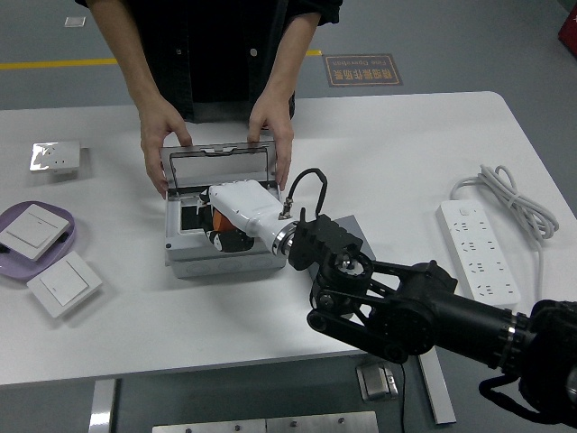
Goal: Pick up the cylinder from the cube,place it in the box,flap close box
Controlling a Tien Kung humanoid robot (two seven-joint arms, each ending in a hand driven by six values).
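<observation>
My right hand [215,227] reaches into the open grey box [225,257] from the right. Its fingers are curled around the orange cylinder [209,223], which sits low inside the box and is mostly hidden by the white hand. The box's clear lid [216,167] stands open at the back. A person's two hands [160,135] [272,126] hold the lid and the box's back edge. The grey cube [356,233] is right of the box, mostly hidden behind my black arm [406,311]. The left hand is not in view.
A purple plate [63,244] with a white wall switch [29,229] and a second switch [63,283] lie at the left. A small switch box [56,157] is at the far left back. A white power strip [478,253] with its cable lies at the right.
</observation>
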